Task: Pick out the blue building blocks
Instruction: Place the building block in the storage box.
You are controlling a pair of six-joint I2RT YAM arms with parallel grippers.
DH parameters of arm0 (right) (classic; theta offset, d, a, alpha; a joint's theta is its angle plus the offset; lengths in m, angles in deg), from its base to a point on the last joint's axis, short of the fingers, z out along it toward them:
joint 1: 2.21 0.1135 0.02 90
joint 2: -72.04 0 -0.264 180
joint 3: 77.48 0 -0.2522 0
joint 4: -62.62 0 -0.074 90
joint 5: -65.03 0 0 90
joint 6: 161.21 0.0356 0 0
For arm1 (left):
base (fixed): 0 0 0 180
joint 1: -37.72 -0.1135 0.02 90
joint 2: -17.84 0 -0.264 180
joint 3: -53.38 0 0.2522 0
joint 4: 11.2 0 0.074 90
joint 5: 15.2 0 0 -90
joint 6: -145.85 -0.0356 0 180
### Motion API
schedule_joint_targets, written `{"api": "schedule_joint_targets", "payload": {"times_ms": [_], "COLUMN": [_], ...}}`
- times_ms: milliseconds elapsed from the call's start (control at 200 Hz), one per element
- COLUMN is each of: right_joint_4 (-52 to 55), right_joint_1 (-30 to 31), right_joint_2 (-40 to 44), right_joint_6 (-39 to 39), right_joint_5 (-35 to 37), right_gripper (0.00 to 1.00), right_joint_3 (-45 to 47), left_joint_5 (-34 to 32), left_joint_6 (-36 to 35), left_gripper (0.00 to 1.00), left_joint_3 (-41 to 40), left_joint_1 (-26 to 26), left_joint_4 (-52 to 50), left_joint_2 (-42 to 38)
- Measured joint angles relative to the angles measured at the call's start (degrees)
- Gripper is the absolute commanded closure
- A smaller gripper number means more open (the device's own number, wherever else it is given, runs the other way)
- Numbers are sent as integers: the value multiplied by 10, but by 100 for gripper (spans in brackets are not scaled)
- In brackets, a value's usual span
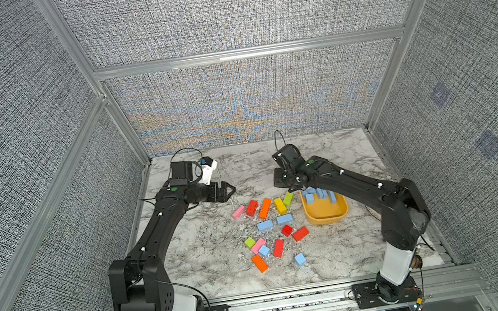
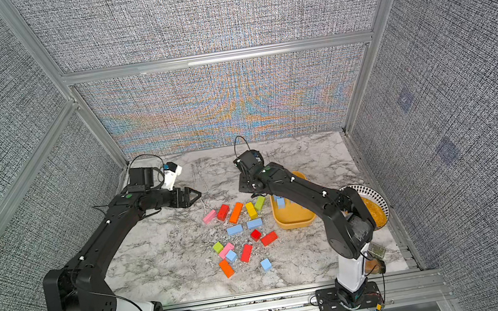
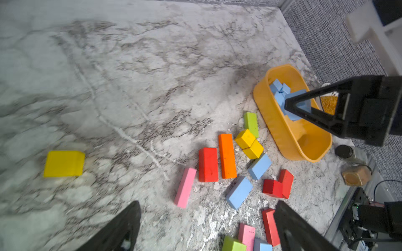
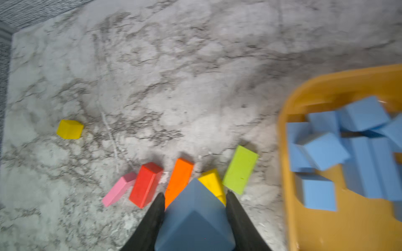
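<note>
The right tool point(image 4: 194, 195) is clamped on one blue block point(image 4: 195, 219), which fills the lower middle of the right wrist view between two dark fingers. At the right edge of that frame a yellow tray point(image 4: 283, 173) holds a heap of blue blocks point(image 4: 324, 150). In both top views the tray sits right of centre, partly under the right arm.

Four more blue pieces lie loose on the desk point(image 1: 210, 262), among other colours. Two long blue bricks point(image 1: 265, 225) lie side by side at centre. One blue cube point(image 1: 264, 251) rests against a pink block point(image 1: 257, 245), and a second blue cube point(image 1: 300, 259) sits alone lower down.

The left tool point(image 1: 229, 189), jaws wide apart and holding nothing, hangs at the upper left of the scatter.
</note>
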Motion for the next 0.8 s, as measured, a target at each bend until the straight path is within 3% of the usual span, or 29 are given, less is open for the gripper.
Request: {"api": "schedule_joint_targets", "payload": {"times_ms": [290,531,801], "right_joint_4": [-2,-8,-8], "right_joint_1": [-110,-185,-188], "right_joint_2": [145,235,217], "right_joint_6": [-8,-5,5], "right_joint_5": [-5,-16,-46], "right_gripper": [82,82,79], "right_joint_3": [184,289,304], "left_joint_5": [-12,-21,-21], "left_joint_6": [-22,-22,-22], "left_gripper": [1,0,0], "left_joint_3": [52,61,61], "left_joint_1": [107,126,132], "left_joint_4": [-24,-31,-35], "left_joint_2": [81,99,103]}}
